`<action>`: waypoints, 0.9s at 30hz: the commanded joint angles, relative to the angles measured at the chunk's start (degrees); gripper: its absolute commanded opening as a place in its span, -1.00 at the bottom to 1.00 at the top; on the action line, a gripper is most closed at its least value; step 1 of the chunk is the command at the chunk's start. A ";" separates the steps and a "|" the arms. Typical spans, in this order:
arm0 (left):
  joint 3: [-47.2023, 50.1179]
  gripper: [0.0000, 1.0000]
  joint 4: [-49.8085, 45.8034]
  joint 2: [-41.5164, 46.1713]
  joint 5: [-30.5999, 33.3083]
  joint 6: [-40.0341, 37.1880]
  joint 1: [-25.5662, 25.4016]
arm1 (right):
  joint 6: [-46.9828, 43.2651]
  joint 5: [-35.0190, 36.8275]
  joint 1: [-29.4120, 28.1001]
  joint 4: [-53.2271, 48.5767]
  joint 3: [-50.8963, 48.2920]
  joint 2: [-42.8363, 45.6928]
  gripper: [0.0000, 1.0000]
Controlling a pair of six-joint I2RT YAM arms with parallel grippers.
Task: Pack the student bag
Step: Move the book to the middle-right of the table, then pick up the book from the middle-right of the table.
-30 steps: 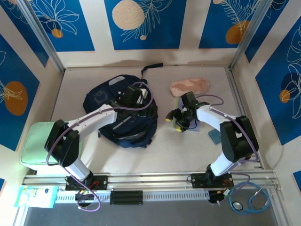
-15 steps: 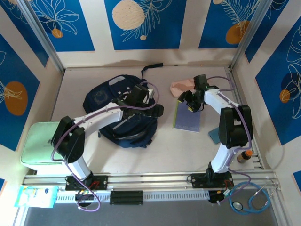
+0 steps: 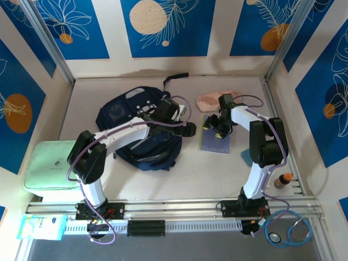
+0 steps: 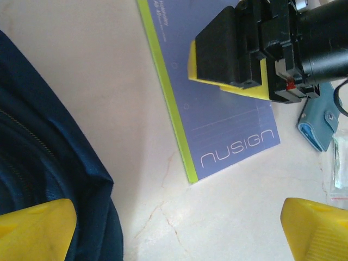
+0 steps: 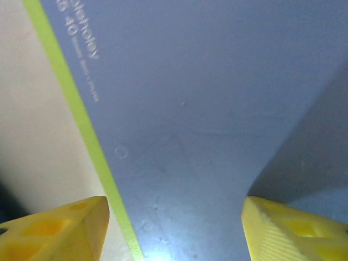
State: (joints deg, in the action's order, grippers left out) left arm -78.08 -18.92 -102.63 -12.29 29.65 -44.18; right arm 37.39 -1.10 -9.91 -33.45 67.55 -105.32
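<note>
mint case: well to the left of your left fingers, at the near-left edge of the counter. It plays no part at present.
student bag: lying flat on the counter, under and to the left of your left arm. In the left wrist view its navy fabric sits right beside one yellow fingertip. You cannot tell from here whether its mouth is unzipped.
left fingers: spread wide with nothing between them, over bare counter in the gap between bag and notebook. This placement reads as waiting at the bag's edge, ready to hold the fabric or receive the book.
notebook: flat on the counter with its lime spine toward the bag, just ahead of your left fingers and directly beneath your right ones.
right fingers: apart and gripping nothing, low over the cover, with the lime spine near one tip. A flat book offers nothing to pinch from above, so you will likely have to work at an edge.
pink pouch: just beyond your right fingers, on the far side.
blue item: to the right of your right fingers, near the notebook's corner.
progress: the book is not yet in the bag, so packing looks early.
</note>
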 commanded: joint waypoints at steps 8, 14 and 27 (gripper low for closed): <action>-4.67 0.88 -0.67 -4.87 -3.47 1.11 -1.46 | -0.27 -6.71 -4.90 -3.02 -13.14 11.27 0.31; -7.71 0.73 1.29 -8.81 -4.32 6.39 -3.68 | 0.24 -5.33 -1.72 -1.81 -13.00 18.62 0.31; -19.89 -0.09 -2.64 -23.56 -0.56 17.25 -5.56 | -4.14 0.76 10.69 -2.07 -7.52 8.75 0.13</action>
State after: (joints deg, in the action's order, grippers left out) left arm -95.59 -19.40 -124.05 -13.47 44.16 -49.54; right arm 34.87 -0.56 0.23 -34.30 58.59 -95.00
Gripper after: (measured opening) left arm 0.462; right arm 0.564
